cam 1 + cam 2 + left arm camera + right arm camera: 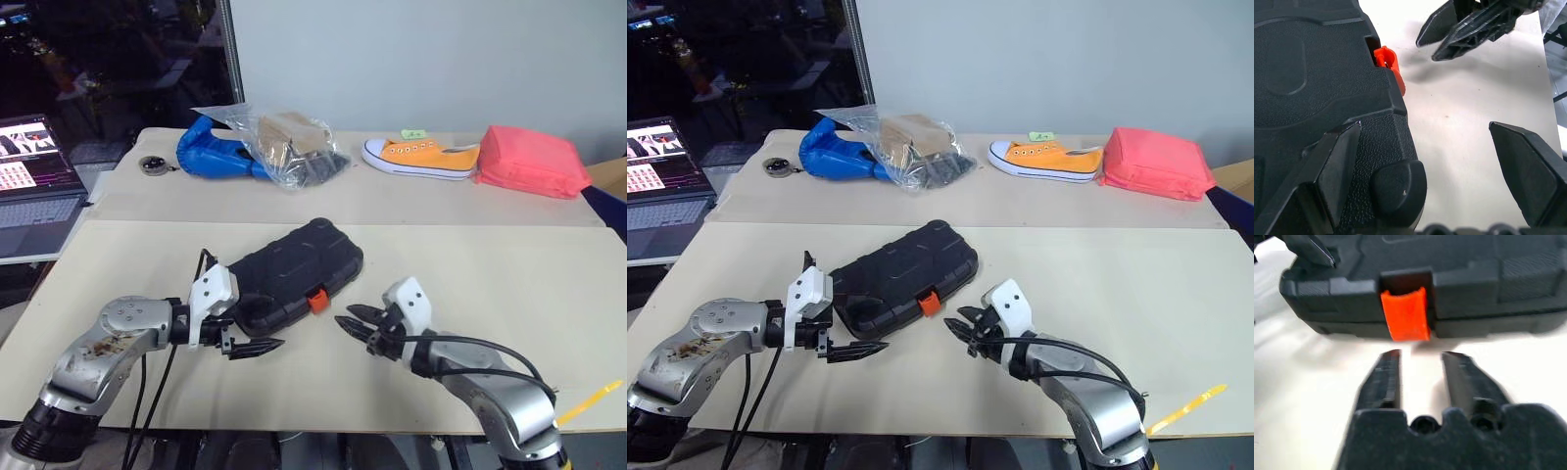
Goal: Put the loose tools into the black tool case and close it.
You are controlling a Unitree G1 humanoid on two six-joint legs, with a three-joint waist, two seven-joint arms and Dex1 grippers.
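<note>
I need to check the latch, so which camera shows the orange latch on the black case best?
The right wrist view: the orange latch faces it squarely, hanging from the black tool case. The left wrist view catches it edge-on, and both eye views show a small orange spot.

— What's on my near table (509,294)?

— Just the closed black tool case (294,272), lying askew.

— And the far table (392,201)?

— I see a blue bag (211,152), clear plastic bag (284,142), orange sneaker (423,157), pink pouch (531,162).

table (470,264): bare right of black tool case (294,269) | both grippers flank its latch (315,299)
</note>
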